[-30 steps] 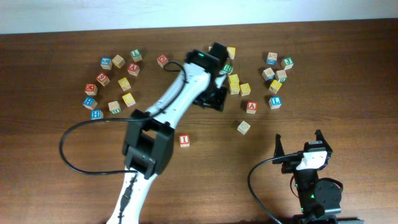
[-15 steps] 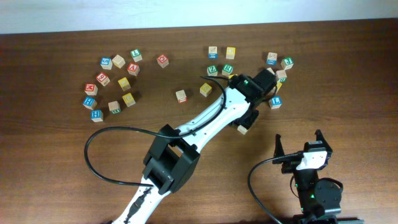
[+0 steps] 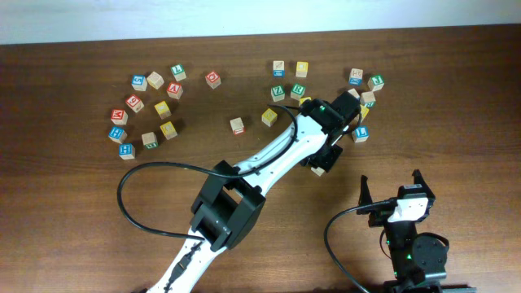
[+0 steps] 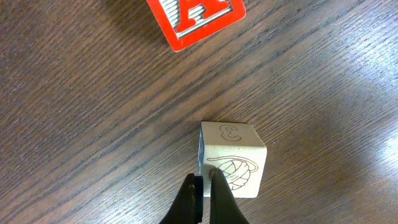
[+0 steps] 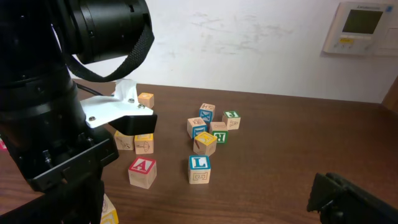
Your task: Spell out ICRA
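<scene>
Overhead: left arm reaches diagonally across the wooden table, with the left gripper down at the right-hand group of cubes. The red A cube is hidden under it here. The yellow C cube lies apart to the gripper's upper left and the green R cube farther up, both loose on the table. The I cube can't be picked out. A red-print cube sits left of C, letter too small to read. A loose cluster of letter cubes lies far left, more at upper right. Right gripper is parked at the near right edge, fingers spread, holding nothing. Left wrist: left gripper has its fingertips pinched together with nothing between them. The tips are at the near left corner of a plain wooden cube with an outline letter and a line drawing; contact unclear. The red A cube lies well beyond it at the top edge, partly cut off, apart from the fingers. Right wrist: the left arm fills the left side. The A cube stands just beside its lower end, red "A" readable. A blue "L" cube sits to the right of A and a yellow-topped cube behind that. Green-print cubes sit farther back. A display panel hangs on the wall, text unreadable. One dark right finger shows at the bottom right.
</scene>
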